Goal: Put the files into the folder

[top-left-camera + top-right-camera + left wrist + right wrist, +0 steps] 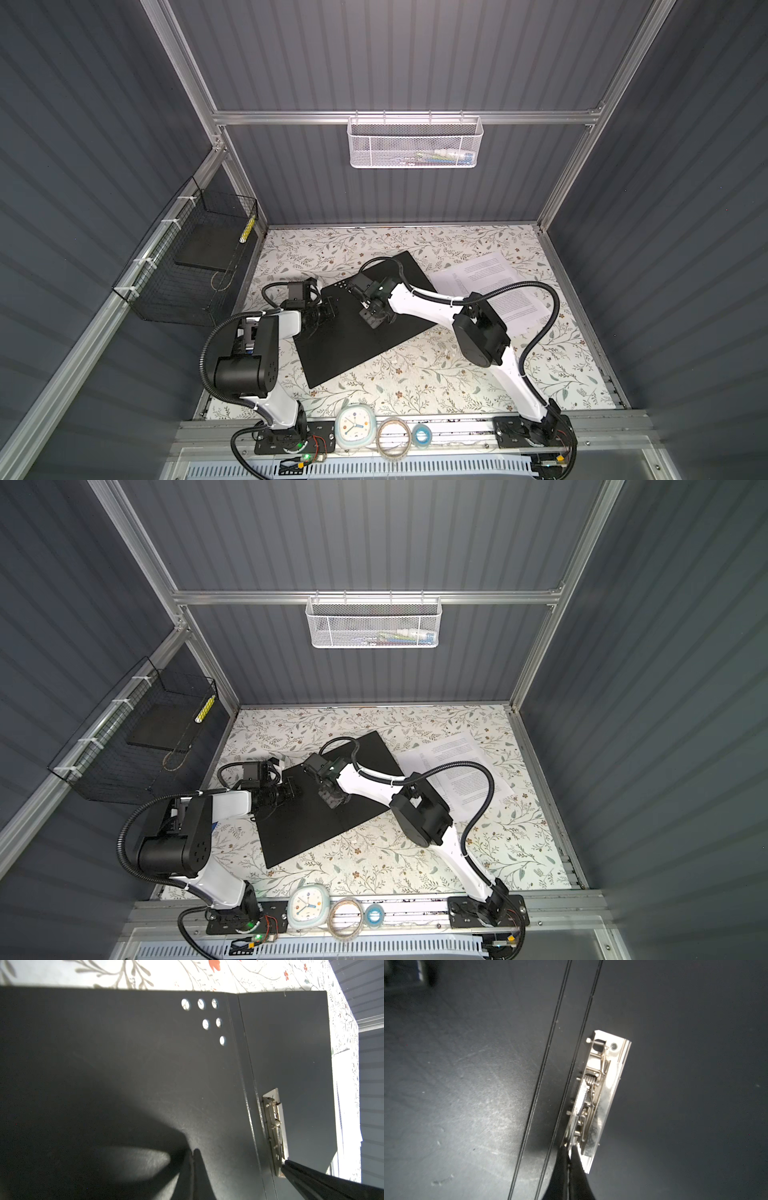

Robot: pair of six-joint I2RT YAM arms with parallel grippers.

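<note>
Black-lined folder (353, 353) lies open. Your right gripper (570, 1153), jaws pressed together, noses its metal clamp (602, 1093). Your left gripper (194, 1152), jaws together, tips onto the cover (104, 1064).

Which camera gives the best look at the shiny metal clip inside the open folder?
The right wrist view: the metal clip is close and sharp, with its spring and rivet plain to see. The left wrist view shows it smaller and at a slant. In both top views the right end effector covers it.
</note>
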